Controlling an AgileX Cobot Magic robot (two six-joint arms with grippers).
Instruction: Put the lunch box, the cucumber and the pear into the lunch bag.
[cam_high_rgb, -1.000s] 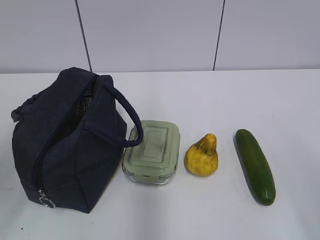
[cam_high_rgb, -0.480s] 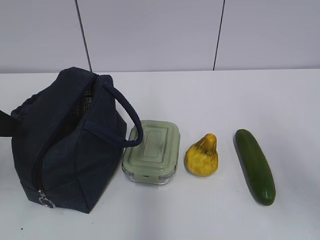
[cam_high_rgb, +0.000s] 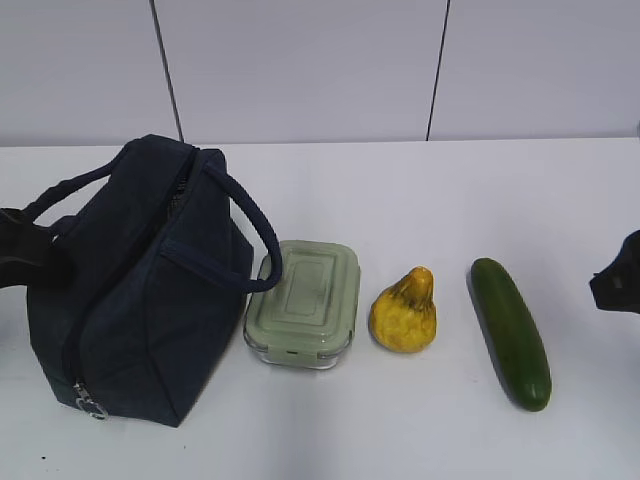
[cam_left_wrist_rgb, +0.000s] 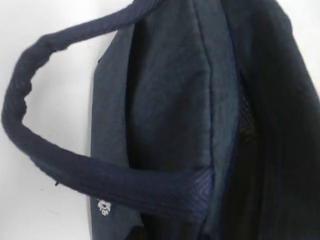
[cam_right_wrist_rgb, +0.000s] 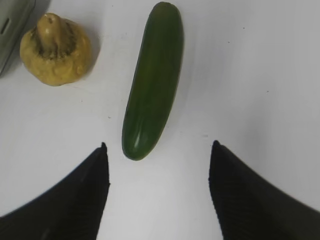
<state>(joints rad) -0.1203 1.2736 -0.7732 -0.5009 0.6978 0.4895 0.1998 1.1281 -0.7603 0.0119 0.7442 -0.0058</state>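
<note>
The navy lunch bag (cam_high_rgb: 150, 300) stands at the left, its top zipper open. It fills the left wrist view (cam_left_wrist_rgb: 170, 100), where one looped handle (cam_left_wrist_rgb: 30, 100) curves out to the left. My left gripper (cam_high_rgb: 25, 250) is a dark shape against the bag's left side; its jaws are hidden. The lunch box (cam_high_rgb: 305, 300) with its sage-green lid, the yellow pear (cam_high_rgb: 403, 315) and the cucumber (cam_high_rgb: 510, 330) lie in a row to the right of the bag. My right gripper (cam_right_wrist_rgb: 159, 144) is open above the table, just short of the cucumber's near end (cam_right_wrist_rgb: 152, 80). The pear (cam_right_wrist_rgb: 56, 50) is further left.
The bag's other handle (cam_high_rgb: 262, 240) hangs over the lunch box's left edge. The silver zipper pull (cam_high_rgb: 90, 405) hangs at the bag's near bottom corner. A grey panelled wall (cam_high_rgb: 300, 70) stands behind the white table (cam_high_rgb: 400, 200). The right gripper (cam_high_rgb: 618, 278) shows at the right edge.
My left gripper came in from the left edge up to the bag, and the bag's left handle and top have shifted. My right gripper has come into view at the right edge.
</note>
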